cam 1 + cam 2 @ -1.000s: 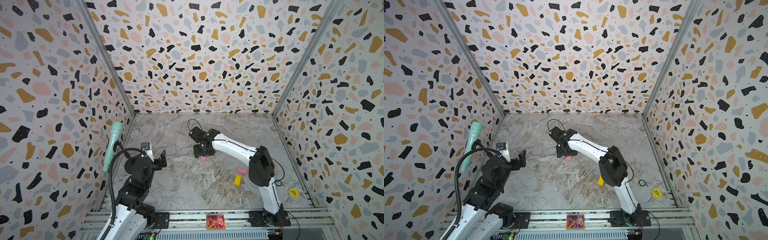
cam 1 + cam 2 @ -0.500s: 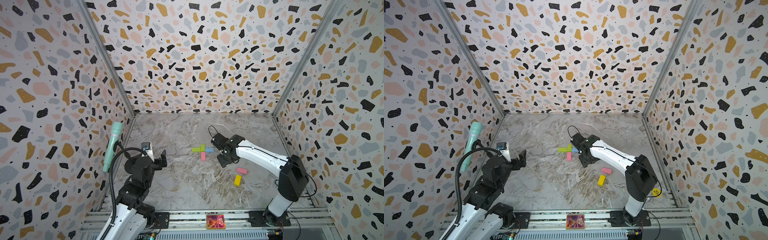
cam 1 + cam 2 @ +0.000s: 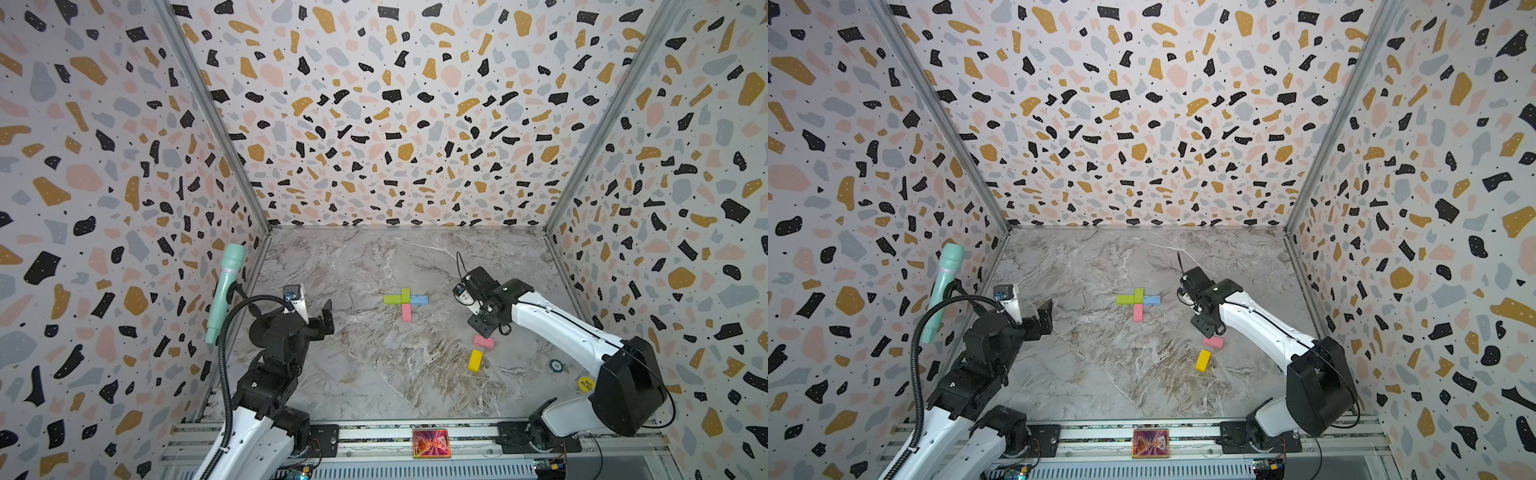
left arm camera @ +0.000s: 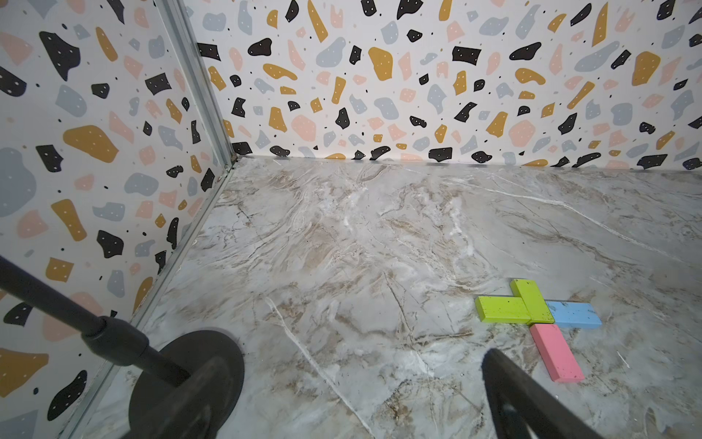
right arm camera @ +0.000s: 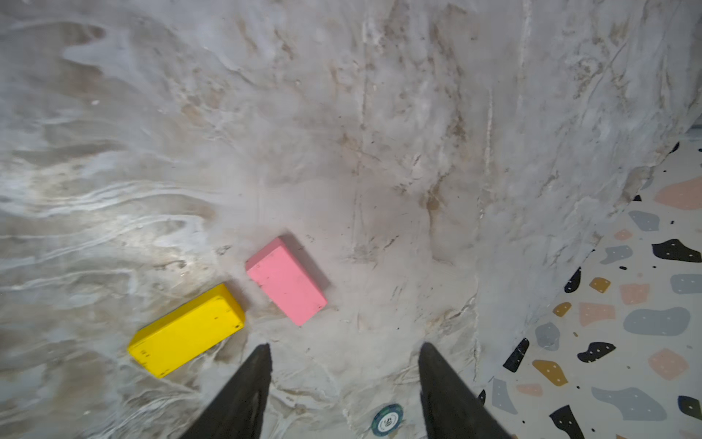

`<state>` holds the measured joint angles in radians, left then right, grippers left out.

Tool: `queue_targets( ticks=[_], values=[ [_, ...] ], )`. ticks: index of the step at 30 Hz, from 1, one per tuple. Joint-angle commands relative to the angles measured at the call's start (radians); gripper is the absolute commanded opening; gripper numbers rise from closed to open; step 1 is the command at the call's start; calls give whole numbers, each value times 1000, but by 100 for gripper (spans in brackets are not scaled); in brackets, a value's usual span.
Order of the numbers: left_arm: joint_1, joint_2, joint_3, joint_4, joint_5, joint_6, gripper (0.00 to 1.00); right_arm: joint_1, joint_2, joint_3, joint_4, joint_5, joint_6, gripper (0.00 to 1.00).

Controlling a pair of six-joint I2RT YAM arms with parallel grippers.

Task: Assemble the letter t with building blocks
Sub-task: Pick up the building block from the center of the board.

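1. Right wrist view: right gripper [image 5: 343, 347] empty, jaws parted, only bare surface [image 5: 380, 133] between the fingers.
2. Ahead of the fingertips and off toward one finger, outside the gap: loose pink brick [image 5: 286, 281], lying flat, long axis skewed to the line across the jaws. Probably calls for a sideways shift and a wrist turn before any closing.
3. Just beside it, corner near corner: yellow brick [image 5: 186, 330], also flat; seemingly a sliver apart, though hard to tell.
4. In both top views, same pair right of the centre of the surface, toward the front, right under the right gripper; much nearer the right arm than the left.
5. Mid-surface: unfinished letter t [image 3: 405, 301], with two lime green bricks and a light blue one as top and crossbar, one pink as stem, all touching. Second pink and yellow foot not yet added.
6. Left gripper [image 3: 328, 313] near the left edge, well apart from every brick; both fingers in the left wrist view, wide apart.
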<state>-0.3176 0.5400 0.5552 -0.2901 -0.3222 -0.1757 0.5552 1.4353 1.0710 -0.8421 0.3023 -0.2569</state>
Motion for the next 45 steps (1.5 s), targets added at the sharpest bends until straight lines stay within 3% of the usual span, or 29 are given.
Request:
queue_targets(
  ticks=[1,10,45],
  values=[
    [-6,5,-2,35,7,10,99,-31,-38,-67,33,-34,-176,60],
    [-6,11,-1,30,-1,10,99,-90,27,-128,93,-231,-267,57],
    [-6,11,0,21,-10,2,99,-118,186,-154,164,-271,-222,39]
  ],
)
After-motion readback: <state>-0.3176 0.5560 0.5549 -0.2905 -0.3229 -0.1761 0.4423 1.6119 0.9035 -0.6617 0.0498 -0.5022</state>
